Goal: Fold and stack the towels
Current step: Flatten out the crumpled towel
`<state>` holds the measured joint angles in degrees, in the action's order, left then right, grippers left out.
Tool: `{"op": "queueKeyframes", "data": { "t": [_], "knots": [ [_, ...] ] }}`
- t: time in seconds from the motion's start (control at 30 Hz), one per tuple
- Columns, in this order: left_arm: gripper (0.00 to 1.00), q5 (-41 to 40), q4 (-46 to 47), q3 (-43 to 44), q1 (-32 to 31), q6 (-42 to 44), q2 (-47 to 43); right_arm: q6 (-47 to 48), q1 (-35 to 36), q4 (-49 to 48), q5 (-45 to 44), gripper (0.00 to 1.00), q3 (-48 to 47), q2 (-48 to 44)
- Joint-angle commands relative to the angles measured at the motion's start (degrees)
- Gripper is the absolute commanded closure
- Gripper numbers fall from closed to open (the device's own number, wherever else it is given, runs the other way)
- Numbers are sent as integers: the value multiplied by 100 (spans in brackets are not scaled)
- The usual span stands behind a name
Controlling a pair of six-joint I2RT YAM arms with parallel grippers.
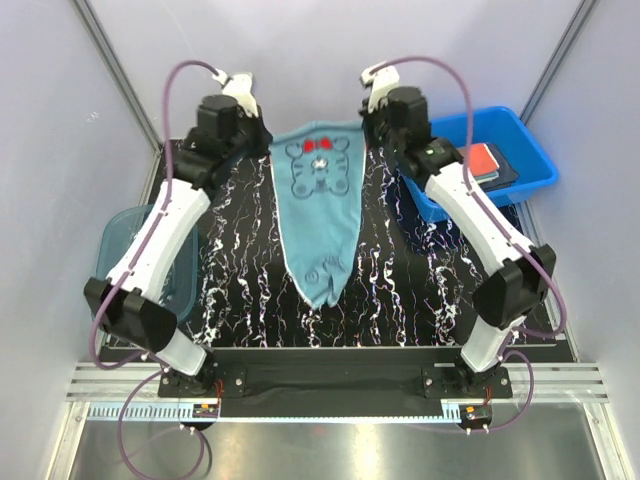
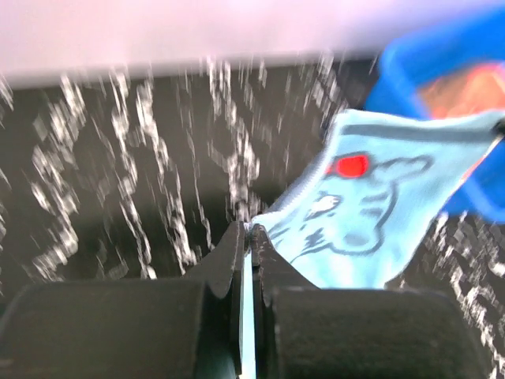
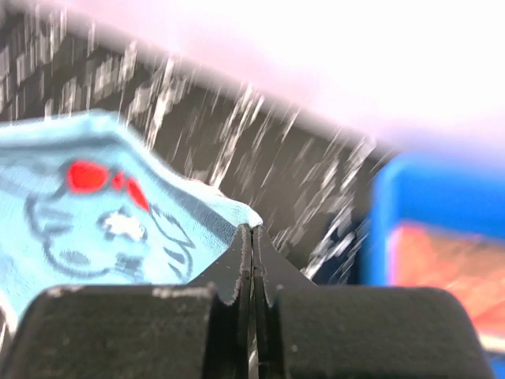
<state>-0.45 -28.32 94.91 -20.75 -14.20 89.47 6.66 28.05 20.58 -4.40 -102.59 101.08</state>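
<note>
- The light teal towel (image 1: 318, 205) is seen over the middle of the black, white-veined table (image 1: 230, 290). Its far edge is stretched between the two grippers.
- The left gripper (image 1: 264, 140) is closed on the far-left corner of this towel. In the left wrist view (image 2: 248, 233) the jaws are pressed together with a thin pale-blue strip of cloth pinched between them.
- The right gripper (image 1: 372, 126) is closed on the far-right corner. In the right wrist view (image 3: 252, 231) the cloth's corner is caught at the tips of the shut jaws.
- From the wide far edge the towel is narrowed to a tip that points toward the arm bases. Whether that tip rests on the table cannot be told.
- A dark-outlined cartoon figure with a red bow is printed near the far edge, face up.
- A red towel (image 1: 487, 158) is seen lying inside the blue bin (image 1: 525, 140) at the far right of the table.
- A teal tub (image 1: 118, 245) is placed at the left edge, partly hidden by the left arm.
</note>
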Motion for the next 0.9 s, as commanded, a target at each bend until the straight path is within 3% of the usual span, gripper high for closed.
{"op": "queueKeyframes", "data": {
  "t": [0.0, 0.17, 0.3, 0.47, 0.63, 0.77, 0.87],
  "knots": [
    [100, 316, 151, 737, 71, 514, -228, 511, -54, -353, -474, 100, -779, -387],
    [100, 940, 54, 661, 71, 515, -754, 530, -28, 445, 192, 100, -1124, -869],
    [100, 1160, 860, -550, -25, 672, -1773, 688, 68, 203, 1256, 100, 332, -2028],
    [100, 1835, 802, -1185, -359, 691, -2820, 188, 174, -141, 1952, 100, 1853, -3865],
    [100, 2329, 766, -1203, -710, 304, -3471, -313, 183, -46, 2163, 100, 2155, -4991],
    [100, 2760, 889, -1063, -781, -30, -3533, -507, 183, -88, 2234, 100, 2041, -5229],
    [100, 2508, 644, -668, -799, 48, -3288, -446, 183, -265, 1997, 100, 1980, -5178]
  ]
}}
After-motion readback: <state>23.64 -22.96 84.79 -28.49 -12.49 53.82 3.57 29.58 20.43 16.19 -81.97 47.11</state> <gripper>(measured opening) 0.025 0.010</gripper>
